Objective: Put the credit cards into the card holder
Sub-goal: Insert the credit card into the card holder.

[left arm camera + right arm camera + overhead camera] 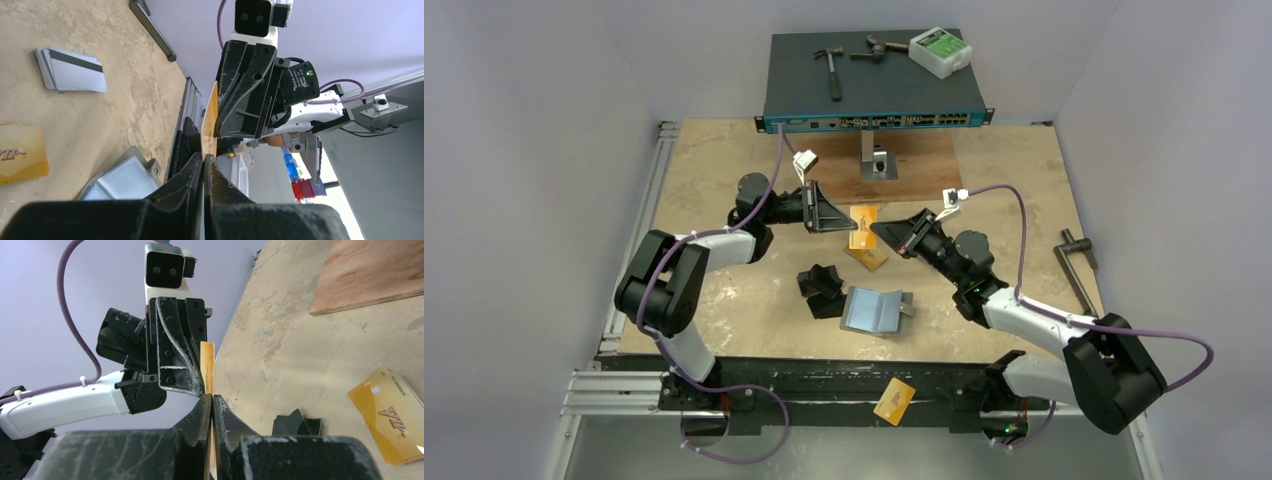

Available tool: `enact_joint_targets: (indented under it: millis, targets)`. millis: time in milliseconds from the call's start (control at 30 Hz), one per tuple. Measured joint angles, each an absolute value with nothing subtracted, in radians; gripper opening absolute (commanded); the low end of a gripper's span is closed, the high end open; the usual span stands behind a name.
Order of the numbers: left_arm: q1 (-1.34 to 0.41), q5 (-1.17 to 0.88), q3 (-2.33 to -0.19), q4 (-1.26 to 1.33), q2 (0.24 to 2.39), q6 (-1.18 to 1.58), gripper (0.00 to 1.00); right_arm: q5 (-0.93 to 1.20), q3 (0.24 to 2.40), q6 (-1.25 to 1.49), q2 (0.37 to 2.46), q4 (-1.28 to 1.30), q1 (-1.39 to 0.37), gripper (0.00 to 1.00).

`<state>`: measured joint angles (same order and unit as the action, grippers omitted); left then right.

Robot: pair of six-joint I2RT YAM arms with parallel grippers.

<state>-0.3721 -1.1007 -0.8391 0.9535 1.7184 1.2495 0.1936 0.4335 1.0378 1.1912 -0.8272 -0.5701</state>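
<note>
**Held orange card** point(862, 222): centre of top view, clear of the surface point(724, 180), gripped from both sides. Left fingers point(829, 212) are closed on its left side, right fingers point(892, 233) closed on its right side. Both wrist views show it edge-on as a thin, near-vertical orange strip between the two sets of fingers, but it is held flat. Long axis appears to run top-to-bottom in the top view. Face print visible in the top view, too small to read.

**Orange stack** point(867, 257): flat on surface just below the held card, long axis tilted. Reads "VIP" in both wrist views. In right wrist view, lower right, a corner no. starts "No 888"; remaining digits too small to confirm.

**Silver cards** point(70, 70): upper left of left wrist view, flat and fanned slightly, dark stripe along one long edge, long axis approx. left-right. No legible print.

**Loose orange card** point(894, 400): bottom centre of top view, on the black rail between the arm bases, tilted.

**Card holder** point(874, 310): lower centre, lying open on surface with bluish inside up, snap tab toward the right. No card seen in it.

**Black case** point(821, 290): just left of the holder, partly unfolded.

**Network switch** point(874, 90): top centre. The white box point(941, 50) on it has a green label, text unreadable.
</note>
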Motion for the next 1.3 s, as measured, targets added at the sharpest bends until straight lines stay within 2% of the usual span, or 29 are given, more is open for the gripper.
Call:
enact_joint_targets:
  millis: [333,467,500,533,600,633,700,833,1033,1300]
  targets:
    - [-0.367,-1.131,-0.839,1.004,1.718,1.293,0.01,0.261,0.467,1.024,1.229,-0.829,-0.569,0.11]
    - [-0.366,-1.137,-0.839,1.025,1.719,1.313,0.01,0.313,0.492,1.039,1.292,-0.883,-0.569,0.02]
    - [-0.366,-1.139,-0.839,1.029,1.719,1.316,0.04,0.324,0.492,1.045,1.301,-0.9,-0.569,0.0]
    - [-0.366,-1.141,-0.839,1.031,1.719,1.318,0.11,0.332,0.492,1.052,1.304,-0.914,-0.569,0.0]
    - [-0.366,-1.142,-0.839,1.031,1.718,1.321,0.34,0.34,0.492,1.06,1.304,-0.926,-0.569,0.0]
    - [-0.366,-1.142,-0.839,1.027,1.718,1.317,0.4,0.343,0.492,1.061,1.301,-0.929,-0.57,0.0]
    - [-0.367,-1.14,-0.839,0.971,1.707,1.288,0.45,0.353,0.492,1.062,1.285,-0.917,-0.571,0.0]
    - [-0.371,-1.101,-0.852,0.664,1.621,1.065,0.48,0.327,0.49,1.036,1.163,-0.739,-0.582,0.0]
    - [-0.43,-0.964,-0.989,0.121,1.51,0.597,0.48,0.295,0.49,0.982,1.009,-0.38,-0.645,0.0]
    - [-0.593,-0.788,-1.011,-0.244,1.515,-0.049,0.47,0.34,0.445,0.931,1.106,-0.064,-0.652,0.0]
